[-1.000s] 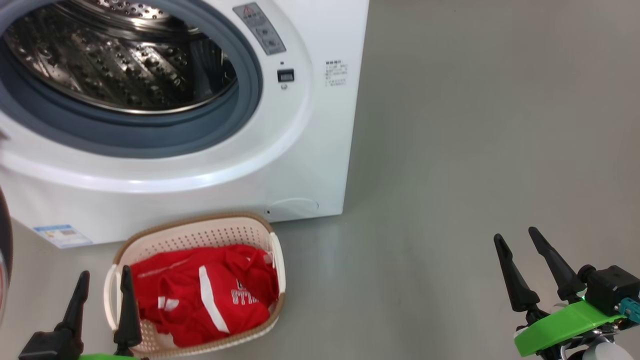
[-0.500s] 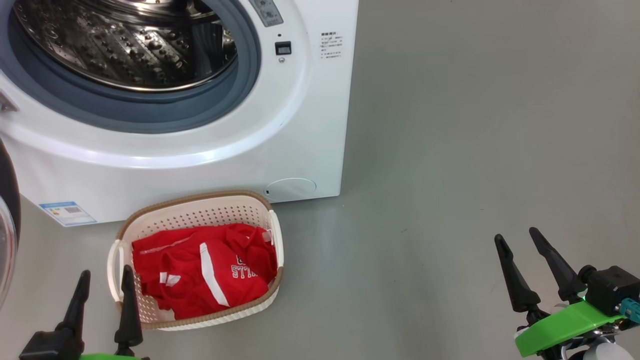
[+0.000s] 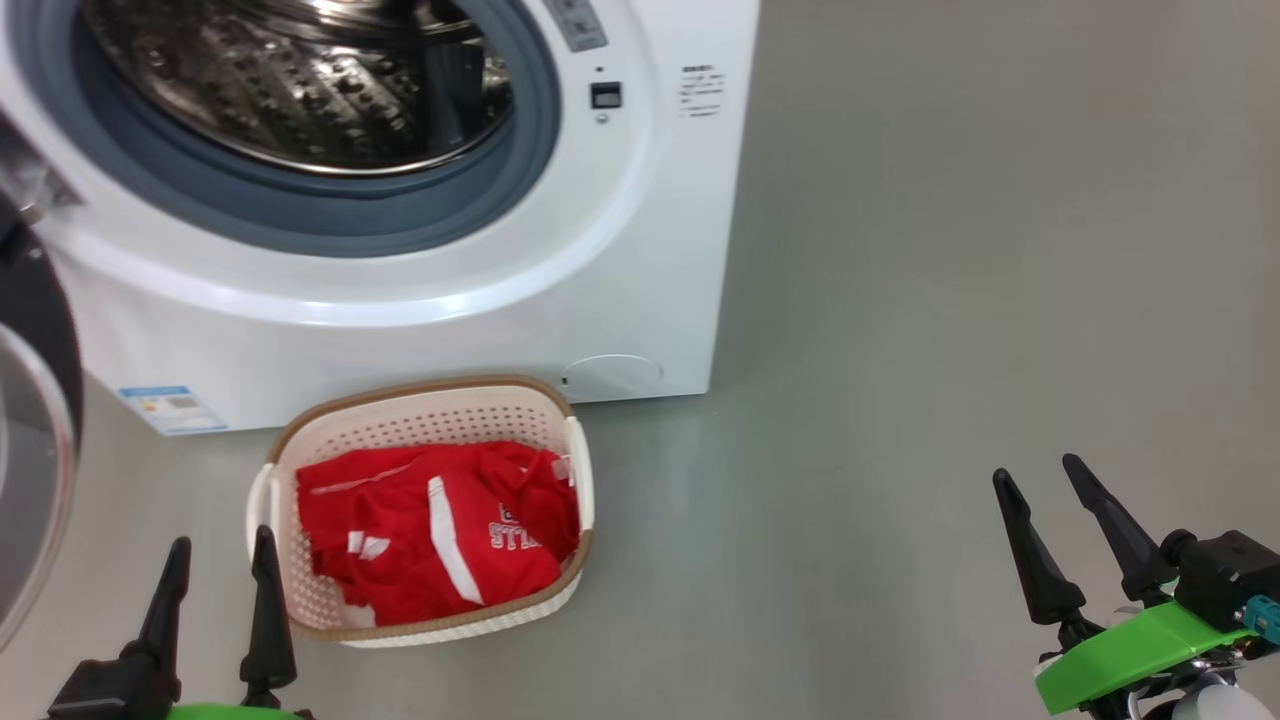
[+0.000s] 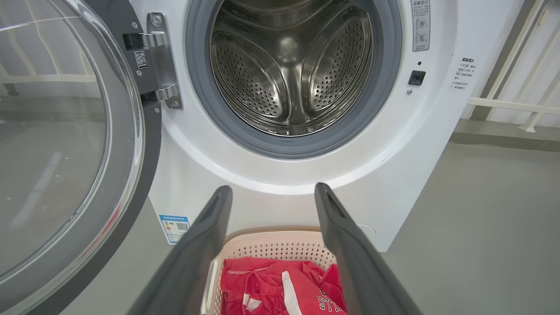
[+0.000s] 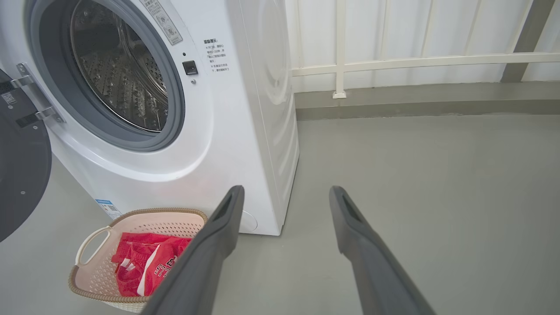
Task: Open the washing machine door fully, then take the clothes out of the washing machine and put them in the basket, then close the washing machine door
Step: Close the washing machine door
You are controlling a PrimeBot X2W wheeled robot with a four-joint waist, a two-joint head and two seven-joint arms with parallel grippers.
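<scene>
White washing machine [image 3: 650,250], grey gasket [image 3: 330,215], perforated steel drum [image 3: 300,90]; glossy black door [image 5: 22,175]; cream perforated basket [image 3: 430,425], brown woven-look rim; red clothes [image 3: 420,540], white stripes and lettering; grey floor [image 3: 950,300]

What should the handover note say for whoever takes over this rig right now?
Left gripper: open, holding nothing, raised near the basket.
Right gripper: open, holding nothing, above bare floor off to the right.
Things: the red clothes lie in the basket, which stands on the floor in front of the washing machine. The drum looks empty. The washing machine door is swung wide open on the left.
Done: door opened, clothes moved to the basket.
Left: close the door.
</scene>
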